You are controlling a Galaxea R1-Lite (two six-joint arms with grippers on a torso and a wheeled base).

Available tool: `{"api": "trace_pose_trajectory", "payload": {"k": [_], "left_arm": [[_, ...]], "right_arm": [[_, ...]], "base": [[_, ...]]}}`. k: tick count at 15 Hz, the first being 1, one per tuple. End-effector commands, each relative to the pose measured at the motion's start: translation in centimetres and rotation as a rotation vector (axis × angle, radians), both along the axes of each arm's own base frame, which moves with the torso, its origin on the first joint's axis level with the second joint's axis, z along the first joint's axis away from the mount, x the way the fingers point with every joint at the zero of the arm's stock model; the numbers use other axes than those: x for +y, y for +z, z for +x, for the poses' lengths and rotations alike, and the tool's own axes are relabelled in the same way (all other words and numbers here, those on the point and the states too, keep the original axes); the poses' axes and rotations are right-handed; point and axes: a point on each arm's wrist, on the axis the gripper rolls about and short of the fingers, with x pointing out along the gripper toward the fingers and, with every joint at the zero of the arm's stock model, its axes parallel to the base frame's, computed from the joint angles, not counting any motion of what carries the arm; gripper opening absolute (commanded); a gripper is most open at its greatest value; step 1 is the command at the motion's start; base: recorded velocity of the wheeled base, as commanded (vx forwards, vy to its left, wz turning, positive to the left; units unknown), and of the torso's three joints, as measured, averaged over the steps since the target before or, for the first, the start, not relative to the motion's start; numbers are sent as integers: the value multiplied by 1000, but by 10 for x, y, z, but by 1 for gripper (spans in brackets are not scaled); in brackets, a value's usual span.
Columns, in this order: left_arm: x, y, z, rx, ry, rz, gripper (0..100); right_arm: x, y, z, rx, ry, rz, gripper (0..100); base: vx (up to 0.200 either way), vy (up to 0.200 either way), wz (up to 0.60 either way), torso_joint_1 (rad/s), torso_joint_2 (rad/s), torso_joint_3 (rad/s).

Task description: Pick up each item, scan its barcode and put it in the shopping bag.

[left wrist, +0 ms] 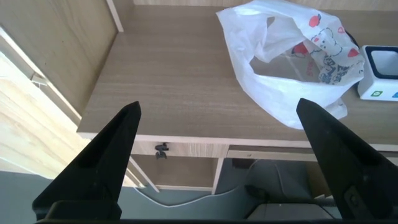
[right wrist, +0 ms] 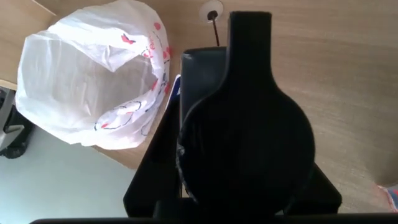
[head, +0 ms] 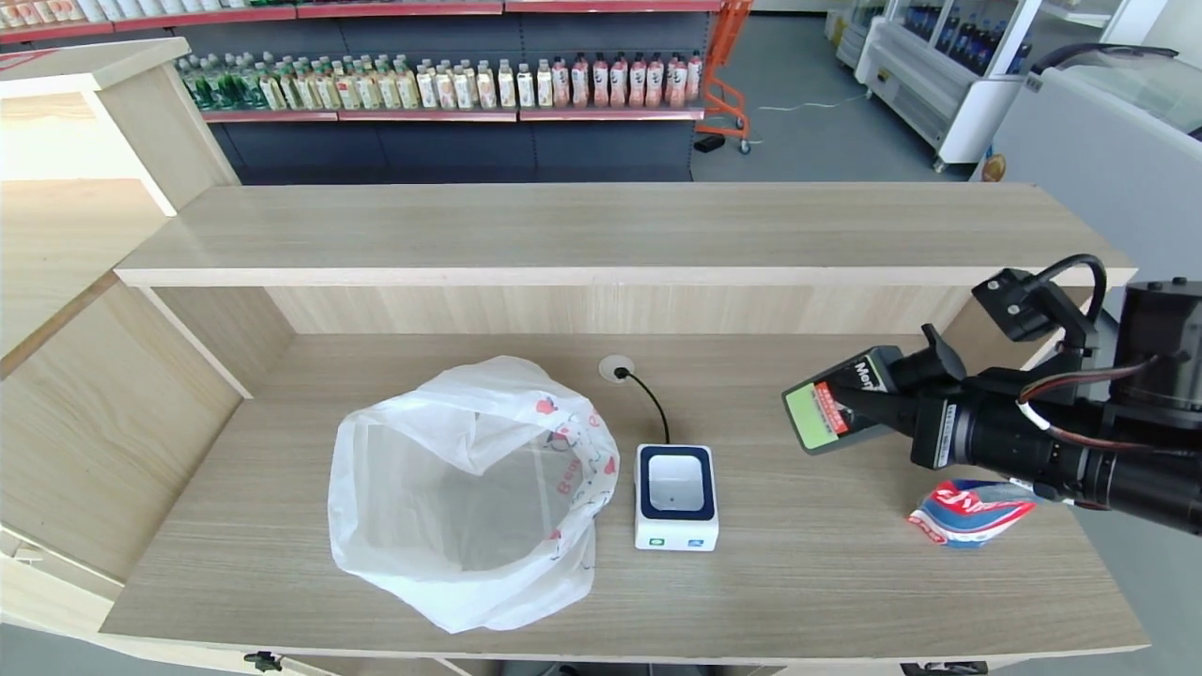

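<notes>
My right gripper (head: pixel 892 387) is shut on a dark box (head: pixel 831 413) with a green and red label, held in the air right of the scanner (head: pixel 676 496). From the right wrist the box (right wrist: pixel 202 81) shows dark, mostly hidden behind a finger. The white shopping bag (head: pixel 470 488) stands open on the counter, left of the scanner. A red, white and blue snack packet (head: pixel 972 512) lies under my right arm. My left gripper (left wrist: pixel 217 165) is open with nothing in it, above the counter's front edge, near the bag (left wrist: pixel 292 56).
The scanner's black cable (head: pixel 648 399) runs back to a grommet (head: pixel 616 368) in the counter (head: pixel 235 526). A raised wooden ledge (head: pixel 601 230) closes the back, with side walls left and right. Bare counter lies left of the bag.
</notes>
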Motion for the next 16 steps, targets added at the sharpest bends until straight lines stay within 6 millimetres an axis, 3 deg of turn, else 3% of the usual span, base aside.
{"api": "trace_pose_trajectory", "payload": {"k": [1, 4, 13, 16], "left_arm": [[0, 0, 0, -1, 2, 2, 100], [0, 0, 0, -1, 0, 2, 100], [0, 0, 0, -1, 2, 3, 100], [0, 0, 0, -1, 2, 0, 100]], "right_arm": [[0, 1, 0, -2, 3, 3, 0], [2, -5, 2, 20, 12, 0, 0], [29, -13, 9, 82, 107, 41, 0], [33, -27, 19, 140, 102, 36, 0]], "base": [[-200, 0, 0, 2, -2, -2], [0, 0, 0, 0, 0, 0], [0, 200, 0, 6, 3, 6], [0, 0, 0, 0, 0, 0]]}}
